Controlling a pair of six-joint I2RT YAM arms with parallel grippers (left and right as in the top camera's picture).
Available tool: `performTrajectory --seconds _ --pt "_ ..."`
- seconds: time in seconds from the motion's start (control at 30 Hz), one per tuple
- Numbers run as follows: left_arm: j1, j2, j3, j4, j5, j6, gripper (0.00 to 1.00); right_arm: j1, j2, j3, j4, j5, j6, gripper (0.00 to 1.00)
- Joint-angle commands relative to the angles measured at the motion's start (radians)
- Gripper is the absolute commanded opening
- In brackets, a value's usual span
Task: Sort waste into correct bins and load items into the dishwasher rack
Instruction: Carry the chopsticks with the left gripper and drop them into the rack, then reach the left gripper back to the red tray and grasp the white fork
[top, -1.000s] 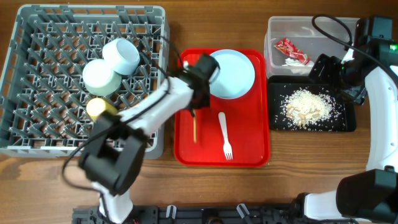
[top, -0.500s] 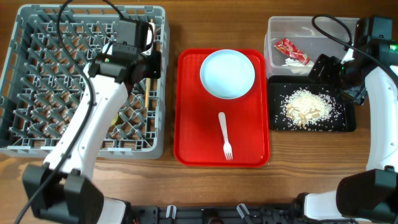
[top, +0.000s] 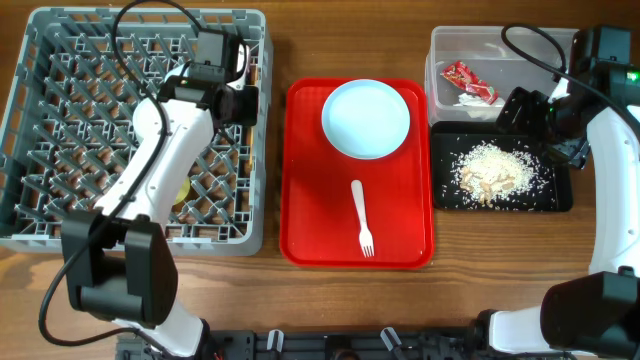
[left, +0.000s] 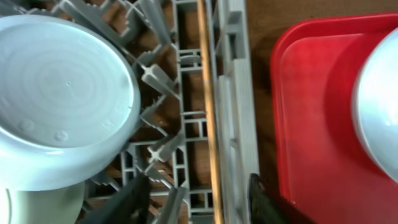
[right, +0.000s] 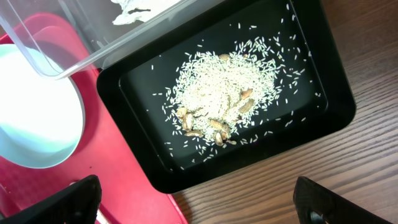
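A wooden tabletop (top: 470, 300) in warm mid-brown spans the overhead view, its grain running in long streaks from left to right. Light falls evenly and softly on it; shadows are faint and short, and the wood looks matt.

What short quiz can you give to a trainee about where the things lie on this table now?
1. True or false: the white plastic fork lies on the flat red serving tray.
2. Choose one. The whitish rice-like crumbs are in:
A. the clear plastic tub
B. the shallow black rectangular tray
C. the grey plastic rack
3. Short answer: which dish shares the red tray with the fork?

Key: 1 true; 2 B; 3 the round pale-blue plate.
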Motion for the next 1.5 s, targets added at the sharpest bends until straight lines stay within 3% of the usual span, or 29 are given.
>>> performTrajectory --seconds 0.0,0.13,0.2,0.23,0.43,0.67,0.73,0.8,1.03,1.1,1.27,1.4,1.47 --pt "-0.042 -0.094 0.011 -0.008 0.083 -0.066 0.57 0.0 -0.021 0.016 -0.003 -0.012 -0.018 1.0" --pt "-0.152 -0.103 0.006 -0.016 0.241 -0.203 0.59 0.0 -0.021 0.016 -0.004 -0.016 -0.017 1.0" --pt "-0.221 -0.089 0.0 -0.018 0.245 -0.279 0.65 0.0 -0.021 0.016 -0.003 -0.023 -0.017 1.0" --pt "-0.298 -0.054 0.0 -0.019 0.243 -0.386 0.65 0.0 -0.021 0.016 -0.003 -0.023 -0.017 1.0" --pt "-0.484 0.111 0.0 -0.037 0.238 -0.536 0.65 0.0 -0.021 0.016 -0.007 -0.023 -0.017 1.0" --pt "-0.614 0.241 0.0 -0.087 0.238 -0.587 0.64 0.0 -0.021 0.016 -0.007 -0.023 -0.019 1.0" --pt "-0.642 0.265 0.0 -0.089 0.238 -0.595 0.6 0.0 -0.021 0.016 -0.007 -0.023 -0.019 1.0" --pt "-0.663 0.28 0.0 -0.106 0.232 -0.63 0.56 0.0 -0.021 0.016 -0.007 -0.023 -0.019 1.0" --pt "-0.694 0.3 0.0 -0.125 0.207 -0.65 0.55 0.0 -0.021 0.016 -0.004 -0.023 -0.019 1.0" --pt "-0.693 0.3 0.0 -0.126 0.198 -0.663 0.43 0.0 -0.021 0.016 -0.004 -0.023 -0.019 1.0" --pt "-0.693 0.304 0.0 -0.125 0.177 -0.667 0.38 0.0 -0.021 0.016 -0.006 -0.023 -0.019 1.0" --pt "-0.693 0.322 0.0 -0.121 0.174 -0.673 0.2 0.0 -0.021 0.016 -0.008 -0.023 -0.02 1.0" --pt "-0.689 0.324 0.0 -0.119 0.174 -0.672 0.17 0.0 -0.021 0.016 -0.008 -0.023 -0.02 1.0"
